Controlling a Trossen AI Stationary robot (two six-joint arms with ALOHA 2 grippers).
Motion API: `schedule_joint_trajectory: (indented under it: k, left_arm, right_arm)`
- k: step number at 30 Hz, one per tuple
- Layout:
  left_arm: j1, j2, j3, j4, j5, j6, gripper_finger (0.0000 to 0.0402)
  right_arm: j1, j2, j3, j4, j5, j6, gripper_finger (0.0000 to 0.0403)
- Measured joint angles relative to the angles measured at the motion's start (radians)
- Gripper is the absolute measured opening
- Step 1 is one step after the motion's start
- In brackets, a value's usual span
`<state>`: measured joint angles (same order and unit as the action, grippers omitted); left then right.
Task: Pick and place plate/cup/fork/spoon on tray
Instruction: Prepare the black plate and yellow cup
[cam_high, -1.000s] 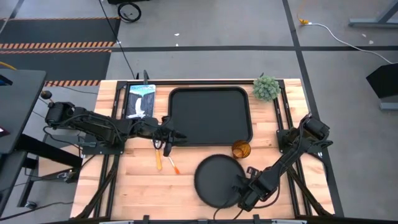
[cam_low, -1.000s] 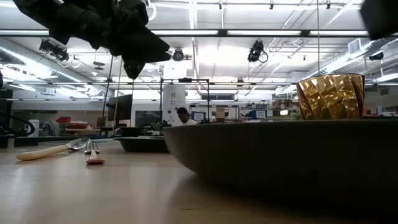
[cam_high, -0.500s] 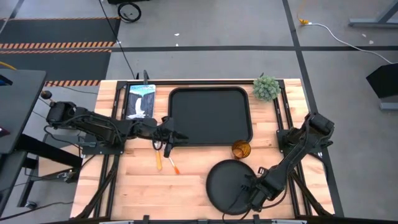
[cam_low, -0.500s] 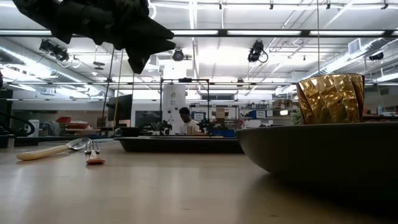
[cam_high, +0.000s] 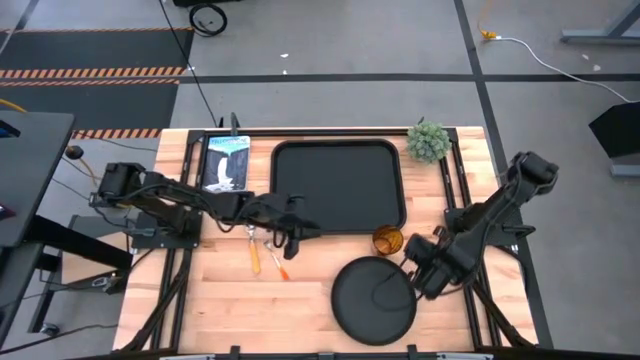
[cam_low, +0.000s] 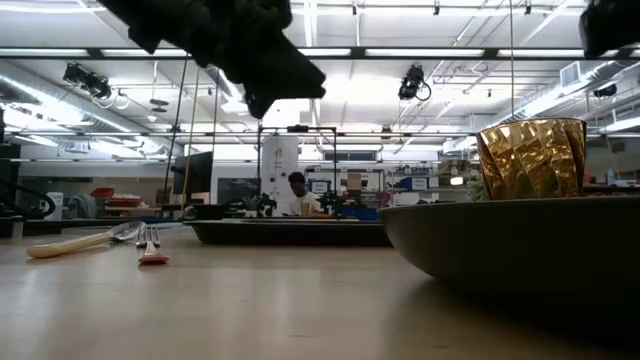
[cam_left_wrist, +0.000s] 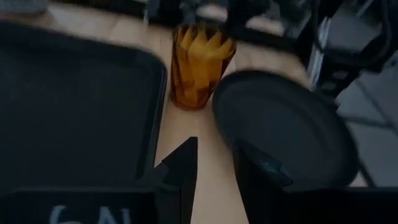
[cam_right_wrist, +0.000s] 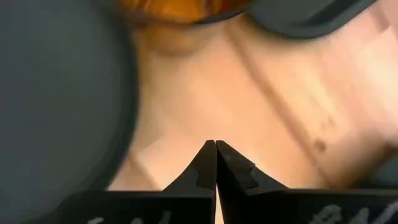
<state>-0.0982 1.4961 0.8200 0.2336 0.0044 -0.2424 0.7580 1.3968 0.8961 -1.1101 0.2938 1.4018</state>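
The round black plate lies flat on the wood near the front edge, and shows in the low view. The amber cup stands upright between the plate and the black tray. The spoon and the fork lie on the wood left of the plate. My left gripper is open and empty above the tray's near edge, pointing toward the cup. My right gripper is shut and empty over bare wood beside the plate's right rim.
A small green potted plant stands at the far right corner. A printed card lies left of the tray. Bare wood lies at the front left. The room behind the table shows in the low view, with a person far off.
The plate has slid along the table toward the right edge, with my right gripper at its near right rim. My right gripper has then gone toward the far edge and now stands by the cup. My left gripper has gone right along the tray's near edge.
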Motion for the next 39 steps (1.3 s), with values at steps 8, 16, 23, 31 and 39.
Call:
schedule_joint_trajectory:
  k: [8,16,23,31,39]
  left_arm:
    - [0.008,0.073,0.111,-0.123,0.010,0.069,0.0114]
    - [0.052,0.074,0.125,-0.164,0.045,0.072,0.0186]
    - [0.058,0.068,0.126,-0.194,0.082,0.088,0.0201]
    - [0.021,0.066,0.126,-0.191,0.082,0.121,0.0172]
    - [0.002,0.066,0.126,-0.217,0.056,0.125,0.0157]
  right_arm:
    - [-0.110,-0.179,-0.245,0.187,0.075,-0.123,0.0004]
    - [-0.247,-0.187,-0.337,0.467,0.107,-0.309,0.0004]
    - [-0.342,-0.115,-0.339,0.666,0.082,-0.472,0.0004]
    - [-0.415,-0.006,-0.339,0.909,0.050,-0.618,0.0004]
    - [-0.433,0.084,-0.271,0.909,0.038,-0.688,0.0004]
